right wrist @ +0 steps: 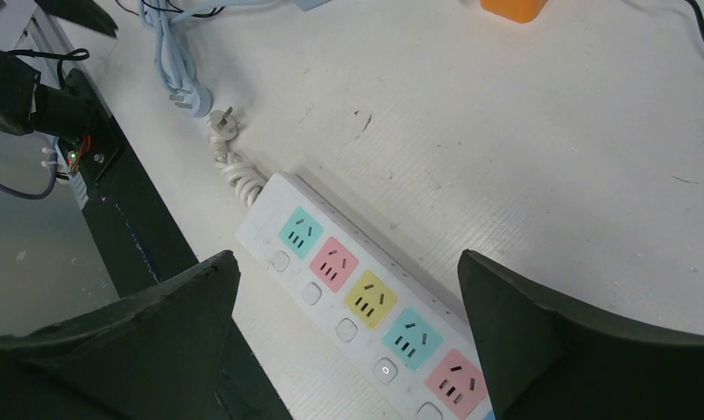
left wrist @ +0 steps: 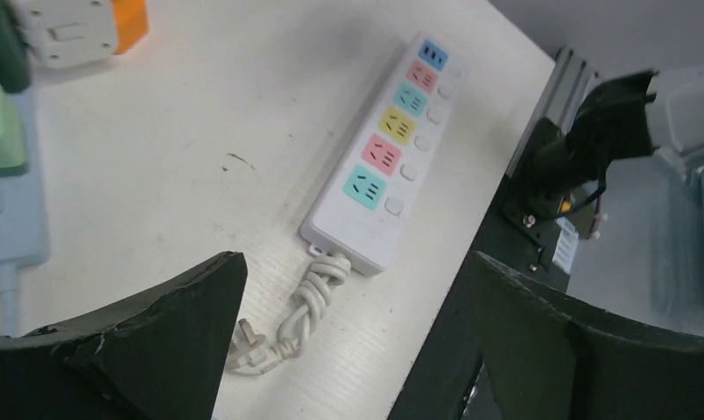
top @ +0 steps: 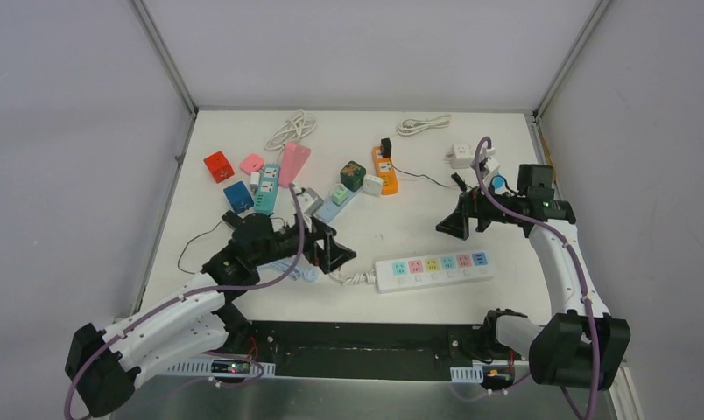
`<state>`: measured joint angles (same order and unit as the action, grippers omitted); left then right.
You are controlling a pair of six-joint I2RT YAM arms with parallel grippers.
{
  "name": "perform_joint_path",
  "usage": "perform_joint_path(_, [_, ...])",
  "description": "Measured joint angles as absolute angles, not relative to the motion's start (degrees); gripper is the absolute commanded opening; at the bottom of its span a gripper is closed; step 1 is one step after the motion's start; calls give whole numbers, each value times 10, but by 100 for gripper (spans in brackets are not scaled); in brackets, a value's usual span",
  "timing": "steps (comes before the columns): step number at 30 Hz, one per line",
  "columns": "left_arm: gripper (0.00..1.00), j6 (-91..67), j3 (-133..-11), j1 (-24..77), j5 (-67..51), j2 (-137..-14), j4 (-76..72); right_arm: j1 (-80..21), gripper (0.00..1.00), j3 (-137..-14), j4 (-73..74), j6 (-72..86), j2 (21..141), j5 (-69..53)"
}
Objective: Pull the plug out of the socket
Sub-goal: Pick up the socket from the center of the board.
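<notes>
With left fingers [left wrist: 156, 337] and right fingers [right wrist: 147, 328] spread wide and empty over the tabletop [top: 401, 227], seemingly ready to brace and pull, the black plug [top: 385, 146] sits in the orange strip [top: 386, 175] well beyond both, while the white strip [top: 432, 269] between them holds no plug.

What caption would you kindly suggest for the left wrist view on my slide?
Open left hand hovering over a white six-outlet power strip, all outlets empty, its bundled cord at one end.
</notes>
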<state>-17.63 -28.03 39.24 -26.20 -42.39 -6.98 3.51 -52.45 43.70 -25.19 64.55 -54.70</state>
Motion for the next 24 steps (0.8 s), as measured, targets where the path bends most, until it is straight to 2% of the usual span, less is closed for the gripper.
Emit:
perform_joint_path(5, [99,-109,-278,533,-174,-492,-79,44,100,-524,437,-252,645,-547])
perform_joint_path(8, [99,-69,-288,584,-132,-534,-78,48,100,-524,437,-252,645,-547])
perform_joint_path(15, [99,-4,-308,654,-54,-611,-82,50,100,-524,437,-253,645,-547])
perform_joint_path(24, [99,52,-308,698,-20,-639,-110,50,100,-525,437,-254,645,-549])
